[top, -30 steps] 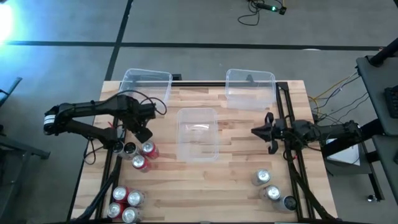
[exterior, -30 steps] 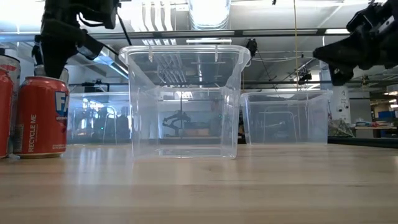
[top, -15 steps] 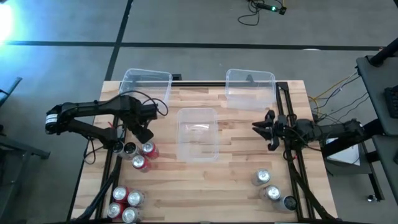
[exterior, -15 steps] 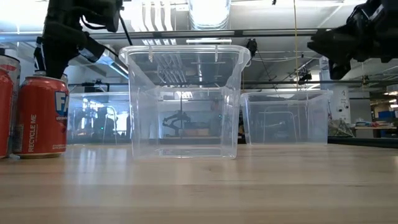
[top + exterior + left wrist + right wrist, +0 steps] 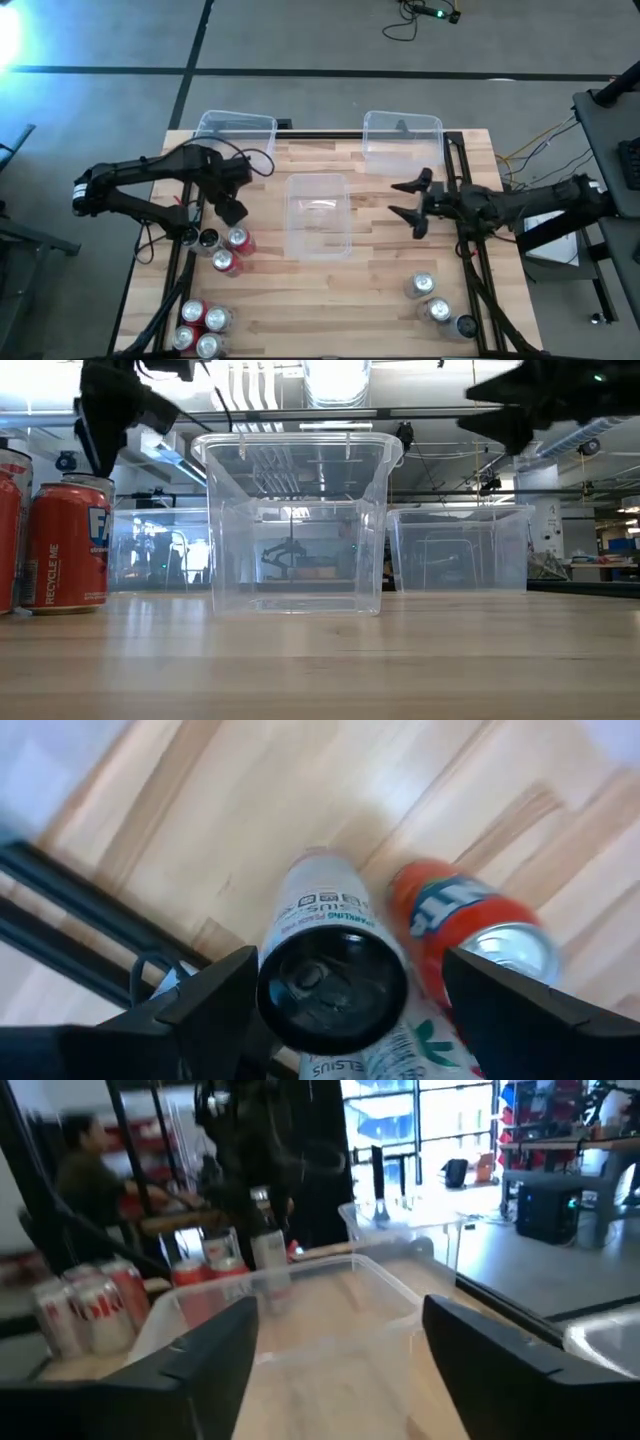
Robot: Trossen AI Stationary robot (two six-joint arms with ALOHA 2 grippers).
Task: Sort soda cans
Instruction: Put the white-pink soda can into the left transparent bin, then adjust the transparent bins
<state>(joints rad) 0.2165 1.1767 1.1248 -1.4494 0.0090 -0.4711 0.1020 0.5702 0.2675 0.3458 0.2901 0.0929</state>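
The left gripper [image 5: 229, 207], released, hovers above a black-topped can [image 5: 330, 985] touching a red can [image 5: 465, 925] at the surface's left edge, so descending could topple either; right gripper [image 5: 412, 203] is opening as it rises.

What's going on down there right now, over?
Left gripper open above the black-topped can and red can. Right gripper open, empty, beside the clear plastic middle bin. No cans binned.

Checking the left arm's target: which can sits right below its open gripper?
The black-topped can, at the table's left edge, framed by the left gripper; the neighbouring red cans have silver tops.
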